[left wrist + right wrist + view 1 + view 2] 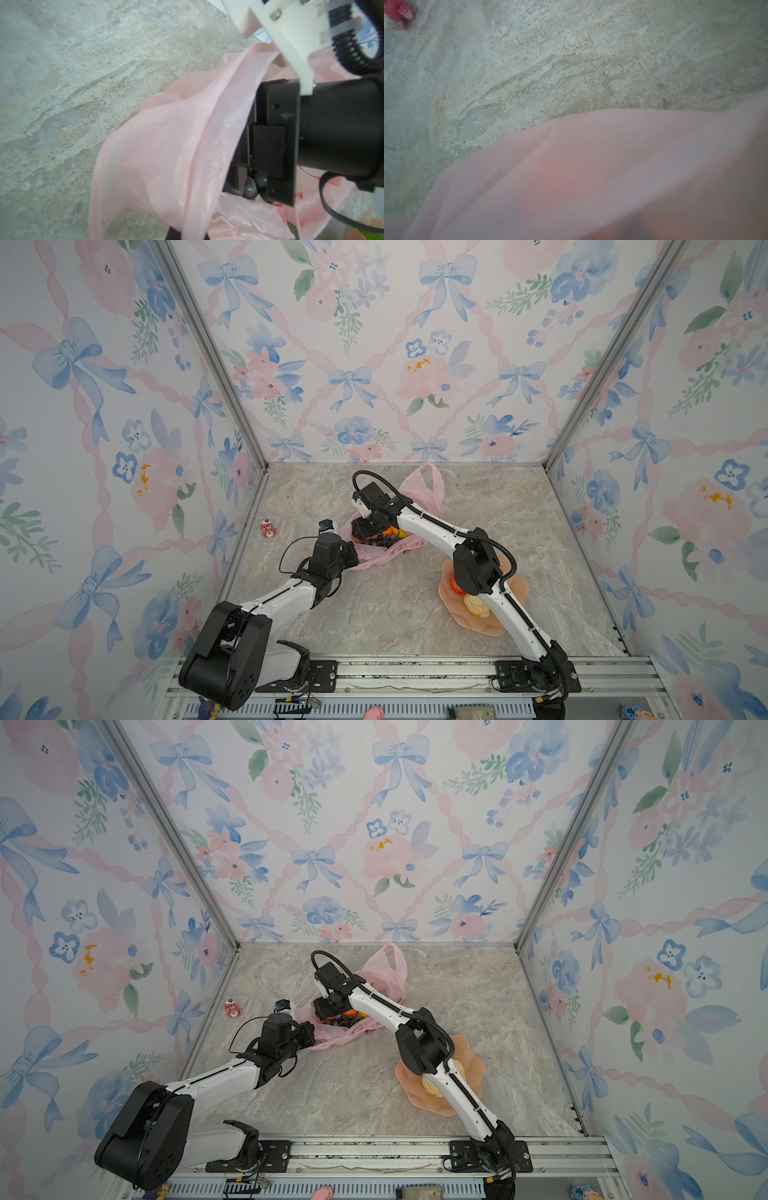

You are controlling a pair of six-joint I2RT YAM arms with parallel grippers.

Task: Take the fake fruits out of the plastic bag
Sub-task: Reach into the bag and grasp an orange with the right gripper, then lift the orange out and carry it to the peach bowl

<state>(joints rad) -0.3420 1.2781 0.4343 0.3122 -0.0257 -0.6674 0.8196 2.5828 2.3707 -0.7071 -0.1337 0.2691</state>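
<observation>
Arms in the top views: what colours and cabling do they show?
The left arm and right arm: white link shells, black joints and bases. The left has a thin black cable loop; the right carries a ribbed black conduit and a white wrist mount.

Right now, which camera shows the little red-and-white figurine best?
Both top views: the figurine shows whole, though small. The right wrist view catches only a cropped part at its edge; the left wrist view misses it.

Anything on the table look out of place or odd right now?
One thing: a small red-and-white figurine sits alone, left of the plastic bag and far from the peach plate. It is no fruit, so it looks stray. Nothing looks spilled or damaged.
</observation>
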